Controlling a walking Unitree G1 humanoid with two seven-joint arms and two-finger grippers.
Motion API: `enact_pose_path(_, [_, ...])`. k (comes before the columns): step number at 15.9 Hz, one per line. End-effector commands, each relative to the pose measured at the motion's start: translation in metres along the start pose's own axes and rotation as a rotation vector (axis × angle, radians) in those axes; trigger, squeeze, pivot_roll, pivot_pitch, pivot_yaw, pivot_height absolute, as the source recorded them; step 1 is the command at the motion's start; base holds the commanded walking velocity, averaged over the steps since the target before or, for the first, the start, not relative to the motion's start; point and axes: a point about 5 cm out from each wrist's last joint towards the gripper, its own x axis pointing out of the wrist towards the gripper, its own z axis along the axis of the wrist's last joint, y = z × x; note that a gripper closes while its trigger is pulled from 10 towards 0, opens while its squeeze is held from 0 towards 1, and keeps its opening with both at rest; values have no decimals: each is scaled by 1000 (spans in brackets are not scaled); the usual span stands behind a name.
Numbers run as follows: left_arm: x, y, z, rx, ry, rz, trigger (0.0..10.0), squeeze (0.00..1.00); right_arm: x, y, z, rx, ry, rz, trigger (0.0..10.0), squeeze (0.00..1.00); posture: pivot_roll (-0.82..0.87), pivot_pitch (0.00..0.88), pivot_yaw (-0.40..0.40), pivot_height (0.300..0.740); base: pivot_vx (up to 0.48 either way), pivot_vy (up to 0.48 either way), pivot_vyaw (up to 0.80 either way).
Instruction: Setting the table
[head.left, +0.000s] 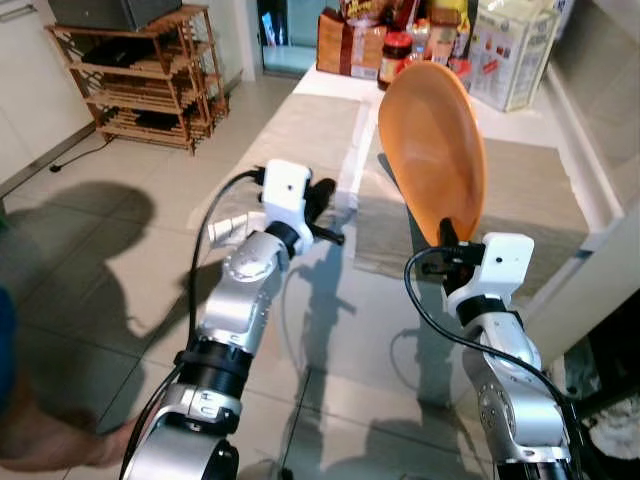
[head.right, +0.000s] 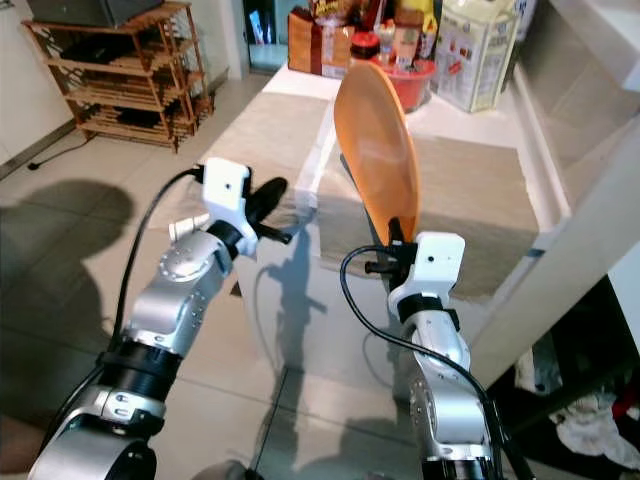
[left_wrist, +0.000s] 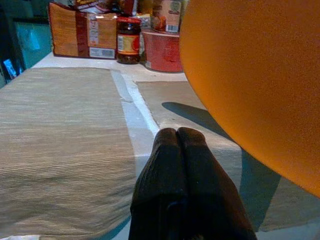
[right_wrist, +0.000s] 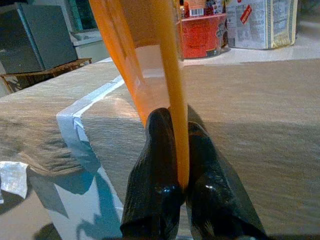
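My right gripper (head.left: 447, 237) is shut on the lower rim of an orange plate (head.left: 432, 148), which stands nearly upright above the right beige placemat (head.left: 540, 200). In the right wrist view the plate's rim (right_wrist: 172, 90) sits pinched between the two black fingers (right_wrist: 155, 165). My left gripper (head.left: 322, 198) is shut with nothing in it, hovering at the near edge of the left beige placemat (head.left: 300, 130); its fingers (left_wrist: 182, 185) are pressed together in the left wrist view, with the plate (left_wrist: 255, 85) beside them.
At the table's far end stand a jar (head.left: 396, 47), boxes (head.left: 348, 42), a red tub (left_wrist: 162, 50) and a white carton (head.left: 515, 50). A wooden rack (head.left: 140, 80) stands on the tiled floor to the left. A white counter edge (head.left: 600, 270) runs along the right.
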Motion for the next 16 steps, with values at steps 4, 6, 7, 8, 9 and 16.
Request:
enact_pose_path(4, [1,1,3,9,-9,-19,10000,0,2,-2,2,-11,-4,-6,0,0,-16,0,18,722,0,0,0])
enact_pose_path(6, [2,0,3,6,-10,-28,10000,0,3,-2,2,-12,-5,-5,0,0,-18,0,18,722,0,0,0])
enact_pose_path(7, [2,0,3,5,-9,-30,10000,0,3,-2,2,-11,-5,-5,0,0,-18,0,18,722,0,0,0])
enact_pose_path(8, [2,-1,3,4,-8,-35,10000,0,3,-2,2,-11,-4,-4,0,0,-17,0,17,722,-277,0,0])
enact_pose_path(9, [2,-1,3,2,-9,-36,10000,0,3,-2,2,-12,-4,-3,0,0,-17,0,17,722,-300,0,0])
enact_pose_path(16, [3,-2,4,7,-14,-49,10000,0,4,0,0,-25,7,9,0,0,-17,0,16,722,-165,0,-227])
